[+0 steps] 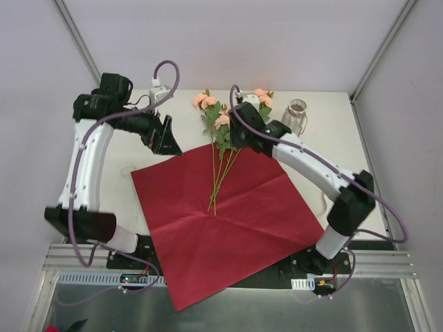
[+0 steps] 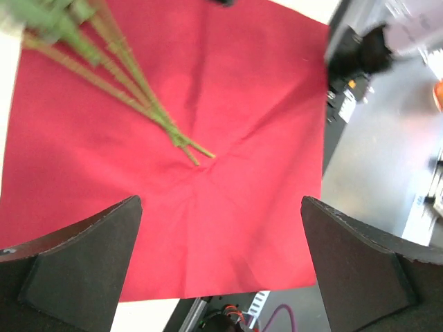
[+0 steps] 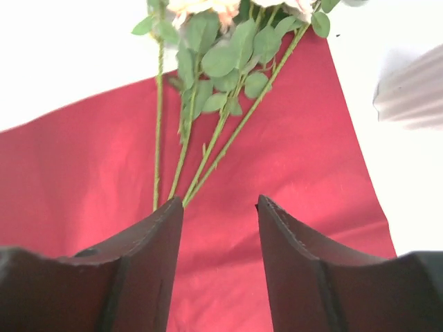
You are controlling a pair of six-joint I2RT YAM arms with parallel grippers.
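Flowers (image 1: 213, 119) laid over the far corner of a red sheet (image 1: 228, 228)
The blooms are seen on the bare desk (image 1: 325, 138) near its far edge, with the stems on the sheet. The right tool (image 1: 234, 135) is held just over the stems, partly open, with nothing gripped. The left tool (image 1: 166, 138) is spread wide and empty, towards the far left corner. A glass jar (image 1: 296, 114) is stood towards the far right corner.

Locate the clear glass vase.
In the top view, the clear glass vase stands far right on the white table, beside the peach flowers, off the red cloth.
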